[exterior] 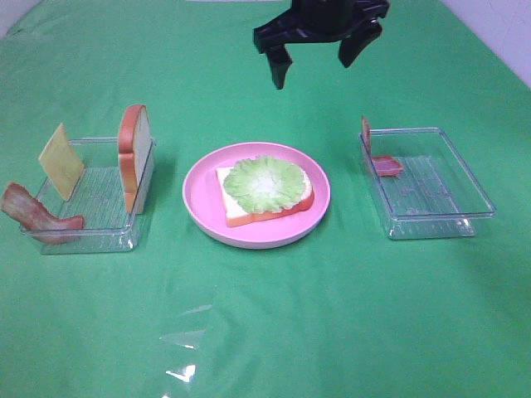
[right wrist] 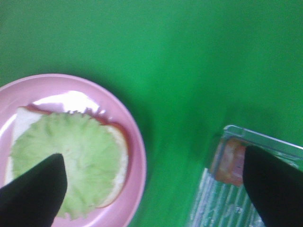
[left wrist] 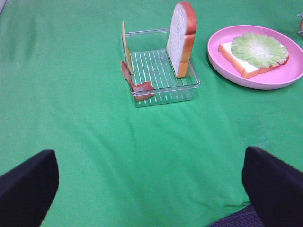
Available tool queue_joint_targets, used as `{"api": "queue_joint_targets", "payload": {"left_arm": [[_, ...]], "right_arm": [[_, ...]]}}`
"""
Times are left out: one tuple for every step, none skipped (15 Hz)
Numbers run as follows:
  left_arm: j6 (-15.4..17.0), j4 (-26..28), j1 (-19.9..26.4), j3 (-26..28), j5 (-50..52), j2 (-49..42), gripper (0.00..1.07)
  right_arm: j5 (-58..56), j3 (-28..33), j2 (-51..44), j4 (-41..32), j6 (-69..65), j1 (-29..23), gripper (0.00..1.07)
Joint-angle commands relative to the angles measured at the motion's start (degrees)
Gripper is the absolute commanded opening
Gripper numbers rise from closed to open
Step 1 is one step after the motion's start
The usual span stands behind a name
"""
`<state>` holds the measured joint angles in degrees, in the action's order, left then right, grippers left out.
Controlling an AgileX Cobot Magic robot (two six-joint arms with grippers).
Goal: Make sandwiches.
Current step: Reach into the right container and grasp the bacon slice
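- Holding the left hand (left wrist: 149,158) spread wide and high over the green counter (left wrist: 94,156), pinching nothing.
- Showing, well ahead of that hand, a clear left tray (left wrist: 163,94): a bacon strip (left wrist: 135,84) draping over its rim, a cheese square (left wrist: 124,45) leaning at the side away from the plate, an upright bread slice (left wrist: 182,38) standing at the side nearer the plate.
- Carrying the sandwich so far on the pink plate (exterior: 199,195), ahead and to the right of the left hand: a flat bread slice (exterior: 257,217) lying under ruffled lettuce (exterior: 265,182).
- Hanging the right hand (exterior: 314,68) high above the counter with fingers spread wide, gripping nothing, the plate lying to one side beneath it and a tray to the other.
- Showing, right of the right hand, a clear right tray (exterior: 431,225) with a reddish bacon piece (exterior: 387,166) sitting in the corner nearest that hand.
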<state>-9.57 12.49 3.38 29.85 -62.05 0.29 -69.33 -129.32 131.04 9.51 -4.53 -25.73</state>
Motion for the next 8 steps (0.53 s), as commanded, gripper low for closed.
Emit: {"api": "queue_joint_targets", "payload": {"left_arm": [[0.3, 0.0, 0.2, -0.1, 0.0, 0.1, 1.00], [0.3, 0.0, 0.2, -0.1, 0.0, 0.1, 1.00], [0.3, 0.0, 0.2, -0.1, 0.0, 0.1, 1.00], [0.3, 0.0, 0.2, -0.1, 0.0, 0.1, 1.00], [0.3, 0.0, 0.2, -0.1, 0.0, 0.1, 1.00], [0.3, 0.0, 0.2, -0.1, 0.0, 0.1, 1.00], [0.3, 0.0, 0.2, -0.1, 0.0, 0.1, 1.00], [0.3, 0.0, 0.2, -0.1, 0.0, 0.1, 1.00]], "right_arm": [[-6.8, -0.2, -1.5, 0.6, -1.1, 3.4, 0.97], [-6.6, -0.2, -1.8, 0.6, -2.1, 4.9, 0.97], [-6.6, -0.2, -1.8, 0.6, -2.1, 5.8, 0.97], [-5.9, 0.6, -1.8, 0.7, -2.1, 6.3, 0.97], [-5.6, 1.0, -1.8, 0.6, -2.1, 6.3, 0.97], [-5.5, 1.4, -1.4, 1.3, -2.1, 6.4, 0.97], [-5.0, 2.1, -1.1, 1.7, -2.1, 6.4, 0.97], [-3.9, 3.2, -1.1, 1.7, -2.2, 6.4, 0.97]]}}
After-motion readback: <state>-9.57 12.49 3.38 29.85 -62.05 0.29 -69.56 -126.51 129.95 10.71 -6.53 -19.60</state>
